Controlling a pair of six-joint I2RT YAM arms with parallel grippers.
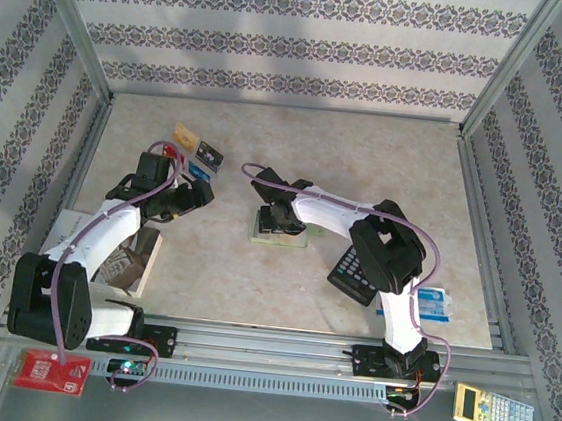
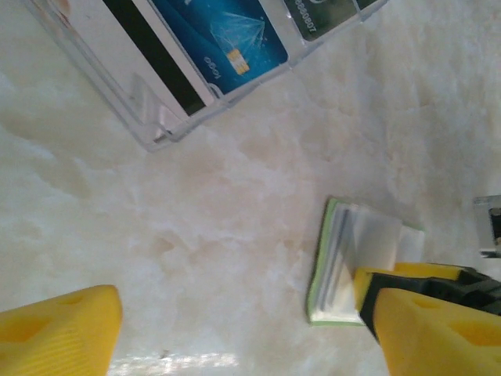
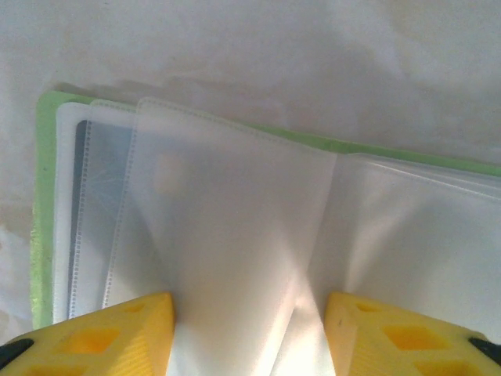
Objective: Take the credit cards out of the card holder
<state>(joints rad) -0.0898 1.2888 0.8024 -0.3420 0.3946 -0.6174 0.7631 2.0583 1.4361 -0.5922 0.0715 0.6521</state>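
**Right hand over the open card holder, left hand released beside the cards**

Nearest to me, on the rail at the far left, lies a red packet (image 1: 51, 371). Further in, my left hand (image 2: 246, 329) hangs released above the bare tabletop (image 1: 267, 149). Its yellow fingers (image 2: 55, 329) are wide apart with nothing between them. Just beyond it, at the back left, the credit cards (image 1: 192, 151) sit in a cluster: tan, red, black and blue. From the left wrist I see a blue card (image 2: 227, 39) and a white card (image 2: 149, 55) with a black stripe resting in a clear plastic tray (image 2: 149, 129).

Around the middle of the tabletop the card holder (image 1: 279, 232) lies open, green cover down, its clear sleeves (image 3: 235, 219) fanned upward. My right hand (image 3: 250, 329) is down over it, fingers apart on either side of a raised sleeve and not clenched on it. I cannot tell whether any sleeve has a card in it.

To the right lies a black calculator (image 1: 350, 268), partly under the right arm, then a blue-and-white box (image 1: 434, 303). A yellow calculator (image 1: 494, 412) sits on the rail at the far right.
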